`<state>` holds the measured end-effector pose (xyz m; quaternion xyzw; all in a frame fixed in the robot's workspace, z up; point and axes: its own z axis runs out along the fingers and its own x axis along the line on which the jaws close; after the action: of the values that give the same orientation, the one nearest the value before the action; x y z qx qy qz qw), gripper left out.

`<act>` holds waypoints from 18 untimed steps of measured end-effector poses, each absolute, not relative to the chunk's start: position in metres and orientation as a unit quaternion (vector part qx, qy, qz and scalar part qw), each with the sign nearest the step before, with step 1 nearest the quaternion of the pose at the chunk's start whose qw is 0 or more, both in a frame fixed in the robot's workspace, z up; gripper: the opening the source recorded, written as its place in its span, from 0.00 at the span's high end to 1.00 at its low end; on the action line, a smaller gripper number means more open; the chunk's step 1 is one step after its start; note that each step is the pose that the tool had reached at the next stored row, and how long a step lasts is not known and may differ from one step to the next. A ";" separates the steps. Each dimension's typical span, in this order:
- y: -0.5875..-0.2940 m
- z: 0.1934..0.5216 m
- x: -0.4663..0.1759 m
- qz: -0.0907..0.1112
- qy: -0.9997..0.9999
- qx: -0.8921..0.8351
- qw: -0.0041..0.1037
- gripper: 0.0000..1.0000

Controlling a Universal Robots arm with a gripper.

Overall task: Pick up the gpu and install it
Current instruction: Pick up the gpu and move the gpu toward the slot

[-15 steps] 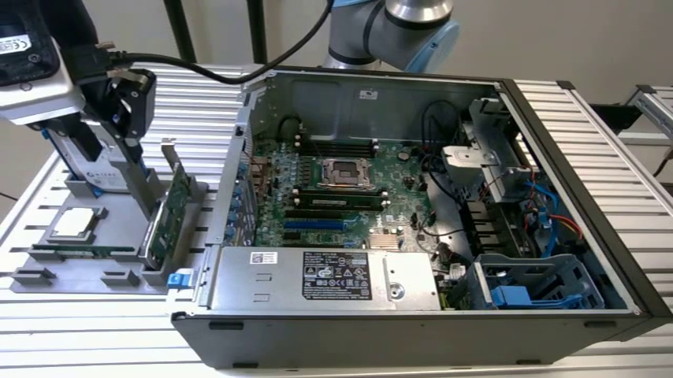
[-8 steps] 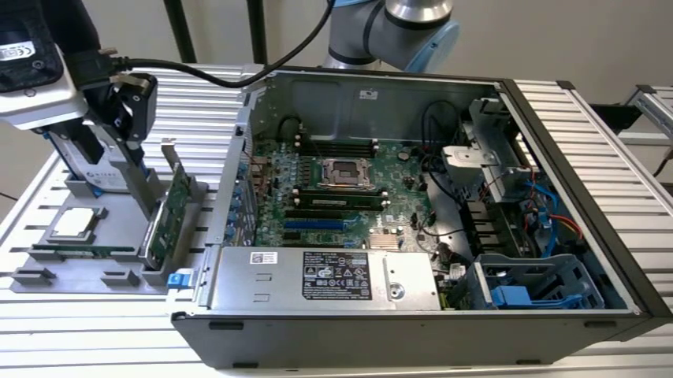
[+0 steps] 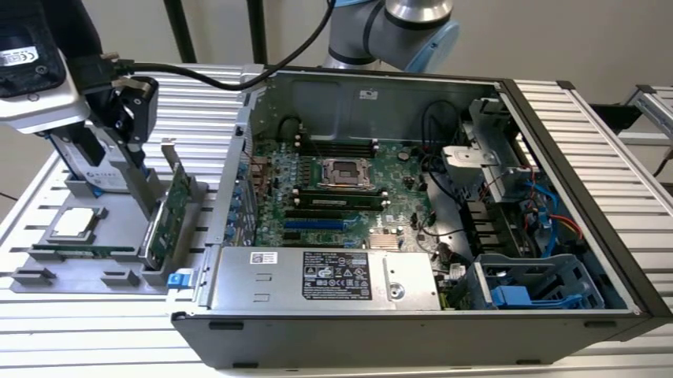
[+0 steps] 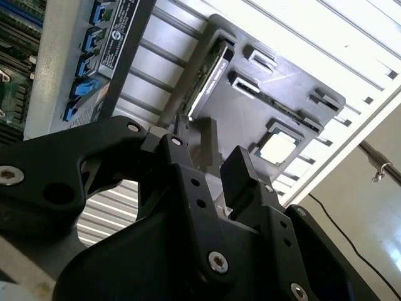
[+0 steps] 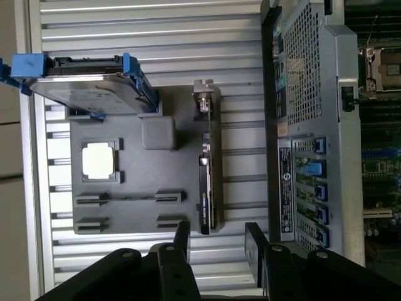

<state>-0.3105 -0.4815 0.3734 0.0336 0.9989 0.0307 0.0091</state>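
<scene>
The gpu (image 3: 169, 211) stands on its long edge in a slot of the grey holder tray (image 3: 110, 224), at the exterior view's left of the open computer case (image 3: 421, 335). In the first wrist view the gpu (image 5: 208, 182) is a thin dark card seen edge-on, with its silver bracket at the far end. My gripper (image 3: 131, 130) hangs above the tray, near the gpu and not touching it. The gripper (image 5: 218, 231) is open, its two black fingers apart with nothing between them and the card's near end roughly in line with the gap. In the second wrist view the gpu (image 4: 210, 72) lies beyond the gripper (image 4: 219, 147).
The tray (image 5: 135, 169) also holds a silver hard drive with blue rails (image 5: 88, 84), a square processor (image 5: 100, 160) and a narrow memory stick (image 5: 128, 198). The case's motherboard (image 3: 336, 181) lies exposed with a blue slot (image 3: 315, 224). The power supply (image 3: 326, 279) fills the case's near side.
</scene>
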 end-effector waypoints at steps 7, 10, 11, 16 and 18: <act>-0.481 0.372 -0.310 0.031 0.999 0.034 0.009 0.00; -0.481 0.371 -0.310 0.031 0.999 0.034 0.009 0.00; -0.481 0.371 -0.310 0.031 0.999 0.034 0.009 0.00; -0.481 0.370 -0.310 0.031 0.999 0.034 0.009 0.00; -0.481 0.369 -0.310 0.031 0.999 0.034 0.009 0.00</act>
<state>-0.3105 -0.4814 0.3691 0.0336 0.9989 0.0307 0.0091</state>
